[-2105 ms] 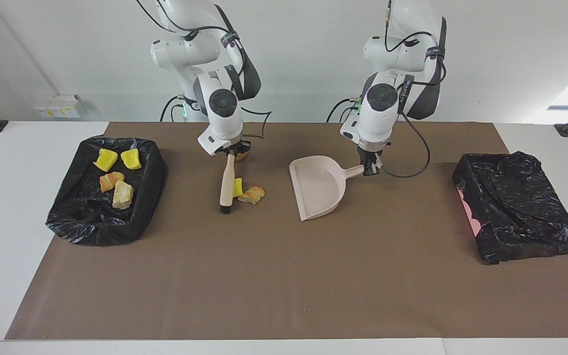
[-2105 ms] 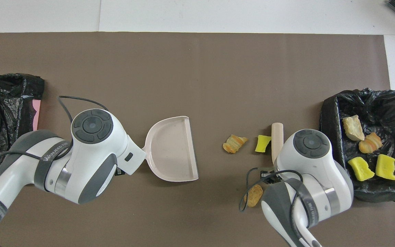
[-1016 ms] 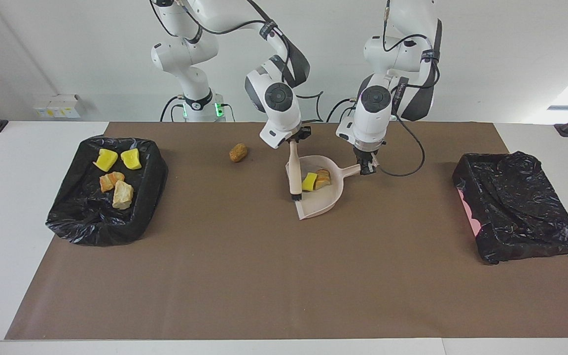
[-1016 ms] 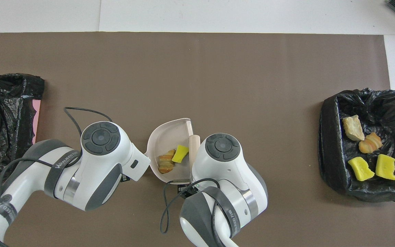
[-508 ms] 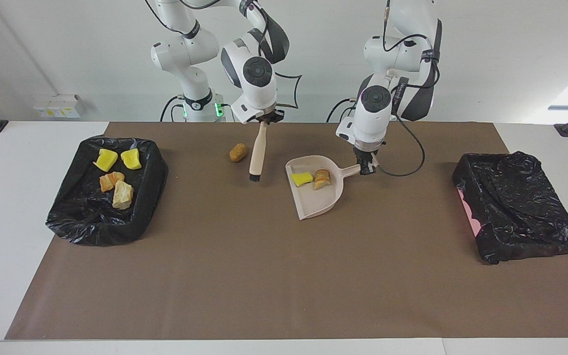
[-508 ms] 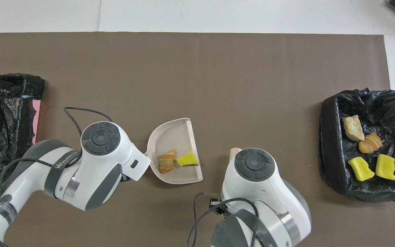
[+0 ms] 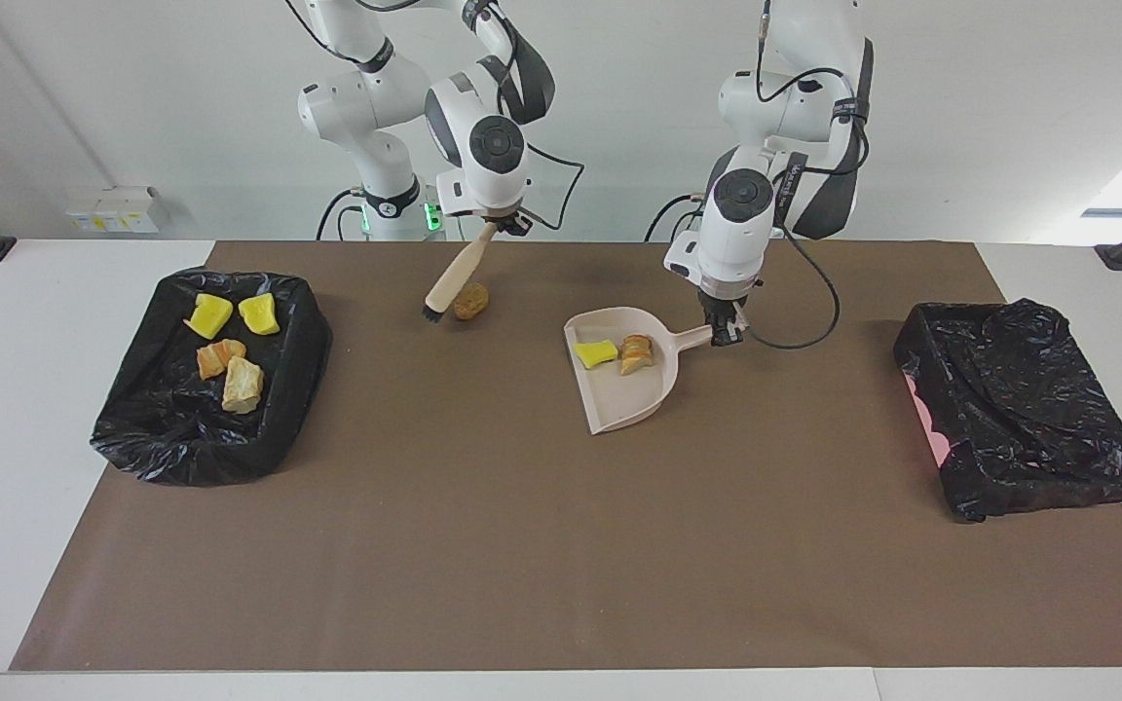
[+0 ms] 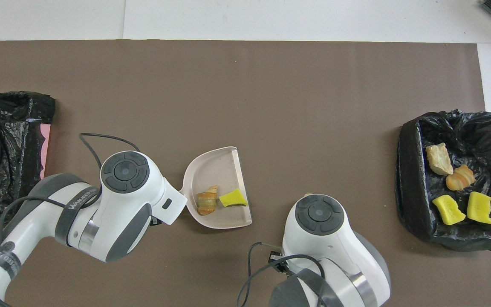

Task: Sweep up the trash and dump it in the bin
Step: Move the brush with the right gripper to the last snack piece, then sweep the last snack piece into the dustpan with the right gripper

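Note:
My left gripper [image 7: 729, 334] is shut on the handle of the beige dustpan [image 7: 624, 389], which lies flat on the brown mat. A yellow chunk [image 7: 596, 352] and an orange-striped chunk [image 7: 635, 352] of trash lie inside the dustpan [image 8: 215, 170]. My right gripper [image 7: 495, 230] is shut on the handle of the brush [image 7: 454, 277], which hangs tilted. Its black bristles are low beside a brown chunk [image 7: 470, 301], on the side toward the right arm's end. The overhead view hides that chunk and both grippers under the arms.
A black-bagged bin [image 7: 181, 458] at the right arm's end holds several chunks; its rim [image 8: 407, 170] shows from above. A second black-bagged bin [image 7: 1019, 409] sits at the left arm's end. Cables hang from both wrists.
The right arm lifted the brush out of the dustpan, carried it back toward the right arm's end and tilted it beside the brown chunk. Dustpan and its two chunks stayed put.

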Action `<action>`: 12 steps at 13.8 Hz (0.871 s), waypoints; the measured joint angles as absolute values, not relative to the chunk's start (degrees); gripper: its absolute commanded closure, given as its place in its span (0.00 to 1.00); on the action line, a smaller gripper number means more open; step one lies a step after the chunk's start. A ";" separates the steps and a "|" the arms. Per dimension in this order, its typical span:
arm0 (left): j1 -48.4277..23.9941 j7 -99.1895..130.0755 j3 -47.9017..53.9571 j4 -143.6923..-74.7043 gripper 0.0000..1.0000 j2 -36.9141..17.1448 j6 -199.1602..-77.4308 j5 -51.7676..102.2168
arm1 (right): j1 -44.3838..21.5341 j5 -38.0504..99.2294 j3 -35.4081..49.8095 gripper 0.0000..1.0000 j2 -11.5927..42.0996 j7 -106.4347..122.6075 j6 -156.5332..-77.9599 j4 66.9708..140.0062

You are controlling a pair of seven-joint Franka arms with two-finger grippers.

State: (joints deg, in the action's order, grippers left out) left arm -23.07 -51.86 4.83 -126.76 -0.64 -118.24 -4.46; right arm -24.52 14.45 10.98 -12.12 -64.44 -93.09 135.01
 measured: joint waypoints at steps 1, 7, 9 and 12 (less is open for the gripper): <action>-23.07 -51.89 4.83 -126.79 1.00 -0.64 -118.28 -4.46 | -24.72 14.49 11.06 1.00 -13.65 -64.80 -93.45 136.98; -24.12 -54.29 4.98 -127.65 1.00 -0.20 -118.18 -4.56 | -28.28 16.81 11.34 1.00 -15.74 -64.80 -109.24 146.39; -26.38 -54.31 5.04 -128.08 1.00 0.26 -117.92 -4.56 | -28.42 16.93 11.35 1.00 -11.64 -64.69 -115.65 145.76; -28.38 -53.75 5.17 -129.16 1.00 1.14 -117.80 -4.56 | -27.94 16.93 11.34 1.00 -4.75 -62.19 -117.66 139.16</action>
